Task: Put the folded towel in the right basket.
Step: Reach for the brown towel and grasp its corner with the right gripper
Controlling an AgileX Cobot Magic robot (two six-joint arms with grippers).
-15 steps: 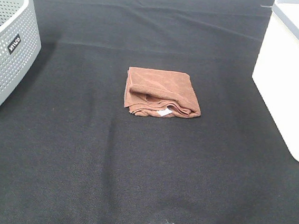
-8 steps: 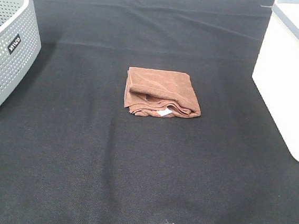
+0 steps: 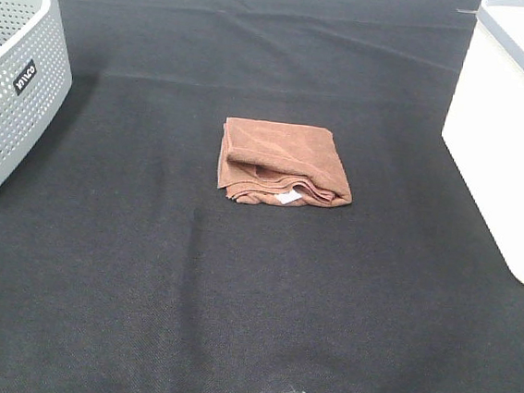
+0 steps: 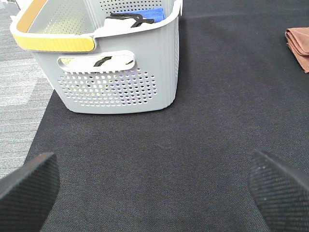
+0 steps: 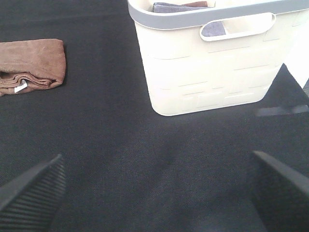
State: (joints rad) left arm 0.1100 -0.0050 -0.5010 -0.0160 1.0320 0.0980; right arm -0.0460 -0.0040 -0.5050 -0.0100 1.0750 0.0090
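Looking left to right: grey basket [image 3: 13, 80], folded towel [image 3: 282, 161] sitting mid counter [image 3: 234, 296] well apart from both, then the white right basket [image 3: 514, 137]. Both the left gripper [image 4: 154, 186] and right gripper [image 5: 157, 191] gape wide, holding nothing. So basically nothing's done yet; pickup, carry and drop all remain.

The folded towel [image 3: 284, 164] lies flat on the table cloth [image 3: 233, 305], about at the middle of the exterior high view. From the towel, the left basket [image 3: 12, 89] stands at about ten o'clock, well apart, by the cloth's left edge. The right basket [image 3: 513, 146] stands at about two o'clock, also well apart, by the cloth's right edge. The towel lies between them. Both baskets stand upright on the cloth. Several items [image 4: 137, 17] lie inside the left basket, and folded fabric [image 5: 176, 7] lies inside the right basket. A small tag [image 3: 289, 197] sticks out of the towel's layers at its six o'clock edge.
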